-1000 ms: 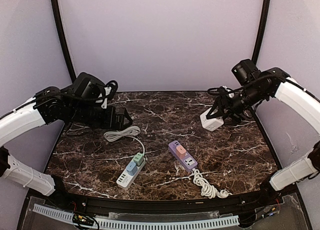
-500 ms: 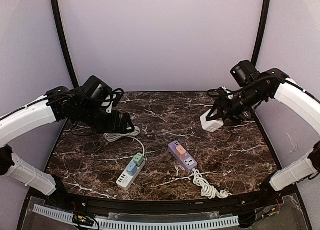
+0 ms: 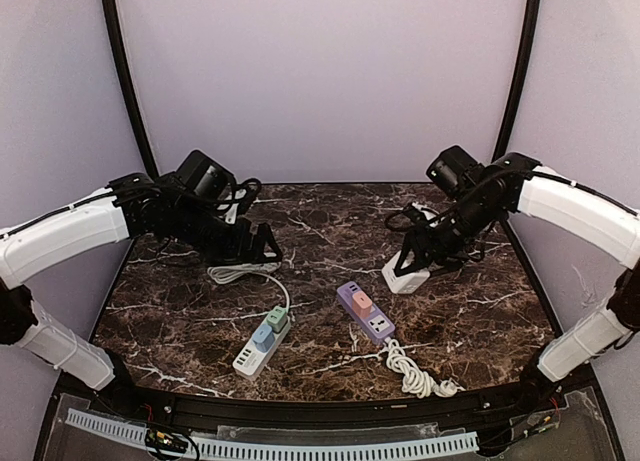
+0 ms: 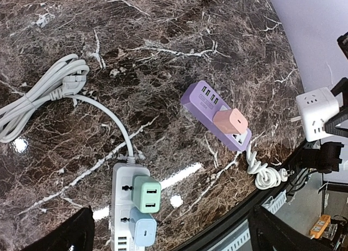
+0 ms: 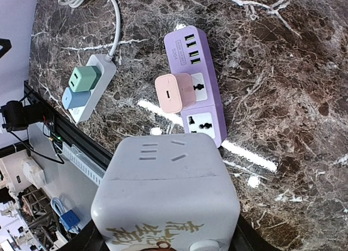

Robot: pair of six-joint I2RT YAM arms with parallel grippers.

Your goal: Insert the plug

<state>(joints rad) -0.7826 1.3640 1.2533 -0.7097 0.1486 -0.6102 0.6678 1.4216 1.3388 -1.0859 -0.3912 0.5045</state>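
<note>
My right gripper [image 3: 415,261] is shut on a white cube plug [image 3: 403,275] and holds it above the table, just right of and beyond a purple power strip [image 3: 366,312]. In the right wrist view the cube [image 5: 168,191] fills the foreground; the strip [image 5: 197,98] lies below with a pink adapter [image 5: 173,92] in one socket and a free socket [image 5: 198,123] beside it. My left gripper [image 3: 262,243] is open and empty above the coiled white cable [image 3: 240,272]. In the left wrist view the strip [image 4: 213,114] and the cube [image 4: 315,113] show.
A white power strip [image 3: 260,345] lies front left with a green plug [image 3: 277,318] and a blue plug [image 3: 262,334] in it. The purple strip's coiled white cord [image 3: 415,373] lies near the front edge. Purple walls close in the table.
My right arm has carried the cube left and down toward the purple strip. My left arm has moved right, out over the coiled cable.
</note>
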